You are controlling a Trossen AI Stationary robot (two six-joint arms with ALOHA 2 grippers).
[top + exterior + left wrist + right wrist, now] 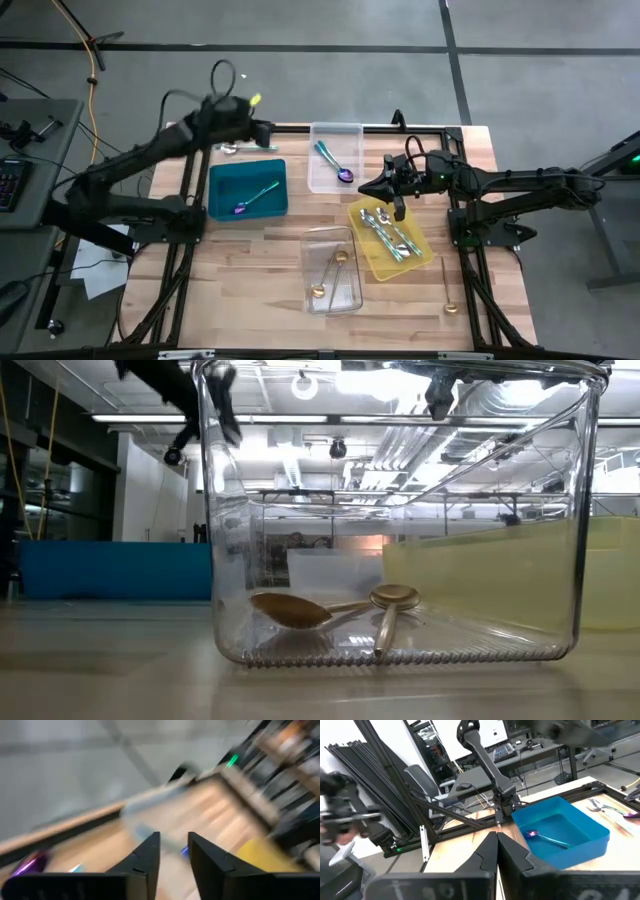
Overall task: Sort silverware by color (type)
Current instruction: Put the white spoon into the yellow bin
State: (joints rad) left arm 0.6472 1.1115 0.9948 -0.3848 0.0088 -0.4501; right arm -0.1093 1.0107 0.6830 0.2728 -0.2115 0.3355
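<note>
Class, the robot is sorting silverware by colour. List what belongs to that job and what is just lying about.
Job:
- gold spoons in the clear tray
- silver pieces in the yellow tray
- purple-blue spoon in the teal tray
- loose gold spoon

Lying about:
- yellow cable
- keyboard

Workshop room around a wooden table, seen by us from above and from table height.

From above, we see a grey concrete floor (300, 25) crossed by dark seams, a yellow cable (92, 70) trailing at the upper left, and a grey desk (30, 160) at the left edge. The table (250, 270) is pale butcher-block wood. From table height, we look into a bright hall with long ceiling light strips (150, 418), silver ducts (500, 400) at the upper right, and the side of the teal tray low on the left.
</note>
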